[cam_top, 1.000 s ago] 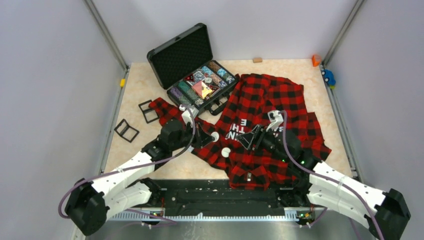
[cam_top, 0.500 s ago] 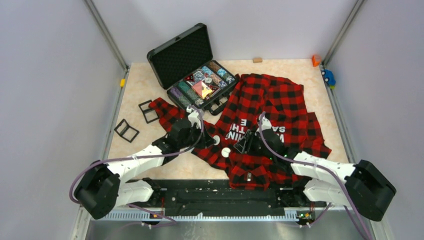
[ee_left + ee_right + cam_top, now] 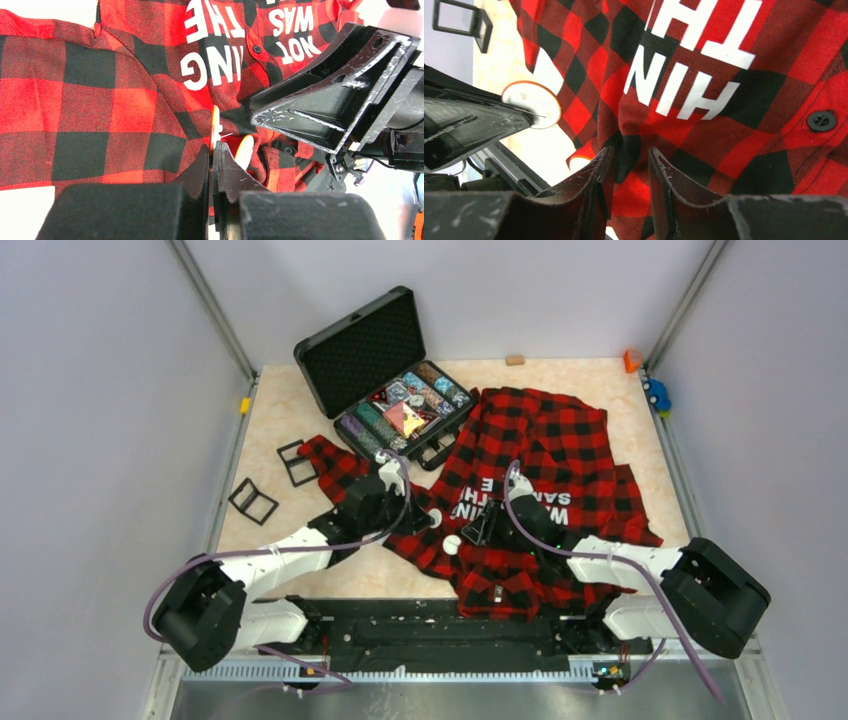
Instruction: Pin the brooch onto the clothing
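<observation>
The clothing [image 3: 545,440] is a red-and-black checked shirt with white lettering, spread across the table's middle and right; it also fills the left wrist view [image 3: 100,100] and the right wrist view [image 3: 734,125]. My left gripper [image 3: 421,518] [image 3: 215,150] is shut on the brooch [image 3: 434,519], a white disc with an orange rim, seen edge-on [image 3: 215,127] and face-on [image 3: 531,104], over the shirt's near-left edge. My right gripper [image 3: 478,530] [image 3: 630,152] faces it, jaws narrow but open, a raised fold of the shirt between them. A second white disc [image 3: 452,543] [image 3: 245,150] lies just below.
An open black case [image 3: 360,345] holding several small colourful pieces stands at the back, touching the shirt's shoulder. Two black square frames [image 3: 297,462] [image 3: 252,501] lie at the left. A small wooden block [image 3: 515,360] and toy pieces [image 3: 655,392] sit by the far edge.
The right arm has moved lower, beside the left gripper. Its jaws have narrowed around the shirt fold. The left gripper moved slightly lower, still holding the brooch.
</observation>
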`<state>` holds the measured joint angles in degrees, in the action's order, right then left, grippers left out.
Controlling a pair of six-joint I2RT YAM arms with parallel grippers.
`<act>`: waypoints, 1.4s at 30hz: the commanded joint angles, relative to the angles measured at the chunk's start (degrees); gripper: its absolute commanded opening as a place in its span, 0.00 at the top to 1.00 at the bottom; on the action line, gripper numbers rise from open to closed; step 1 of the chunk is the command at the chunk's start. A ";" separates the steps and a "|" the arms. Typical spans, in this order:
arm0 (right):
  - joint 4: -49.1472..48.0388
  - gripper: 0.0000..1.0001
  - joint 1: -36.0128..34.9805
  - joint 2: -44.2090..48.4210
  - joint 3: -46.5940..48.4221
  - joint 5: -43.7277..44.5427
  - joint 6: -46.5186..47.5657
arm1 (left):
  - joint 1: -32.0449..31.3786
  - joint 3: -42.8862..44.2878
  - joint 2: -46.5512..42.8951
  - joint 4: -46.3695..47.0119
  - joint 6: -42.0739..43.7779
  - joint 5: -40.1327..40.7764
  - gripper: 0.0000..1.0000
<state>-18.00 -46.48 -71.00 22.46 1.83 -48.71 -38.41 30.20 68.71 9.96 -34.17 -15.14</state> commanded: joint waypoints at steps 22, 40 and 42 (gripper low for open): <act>-3.62 0.94 -0.44 -3.55 3.20 -1.27 -0.65 | -1.55 4.40 3.04 1.51 2.96 2.46 1.00; -6.87 1.00 -0.44 1.81 0.63 -0.70 -0.12 | -8.53 13.61 11.82 -8.59 7.20 10.95 1.00; -7.56 1.00 -0.48 1.80 0.49 -1.06 -0.05 | -9.22 14.67 12.81 -9.53 7.52 12.03 1.00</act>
<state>-21.74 -46.50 -70.54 23.24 0.80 -49.25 -46.24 41.52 80.20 2.42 -28.51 -6.09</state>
